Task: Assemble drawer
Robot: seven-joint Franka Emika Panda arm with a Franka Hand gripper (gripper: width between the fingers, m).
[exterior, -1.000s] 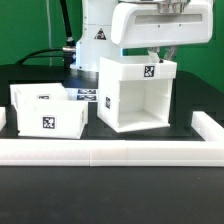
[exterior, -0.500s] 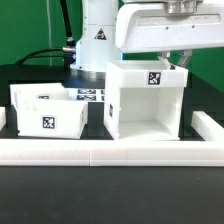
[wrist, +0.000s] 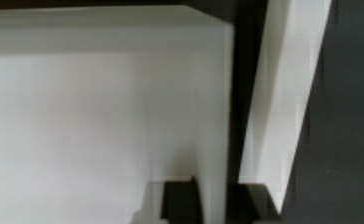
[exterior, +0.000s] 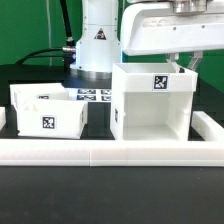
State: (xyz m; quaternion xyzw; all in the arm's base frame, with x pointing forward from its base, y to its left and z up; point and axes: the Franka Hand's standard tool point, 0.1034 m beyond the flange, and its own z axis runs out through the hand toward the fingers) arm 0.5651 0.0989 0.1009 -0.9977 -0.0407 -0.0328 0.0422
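Black table (exterior: 40, 195) with a white border rail (exterior: 100, 153) along its front. Behind the rail: trays (exterior: 45, 112) at the exterior view's left, open-fronted box (exterior: 150, 118) at its right, marker board (exterior: 95, 95) between, farther back.

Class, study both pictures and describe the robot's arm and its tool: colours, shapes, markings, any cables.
The arm is glossy white and rounded, with a small triangle sign on its column. The tool has a broad, boxy white body under a grey wrist piece and two slim light grey fingers. Black cables loop behind the arm.
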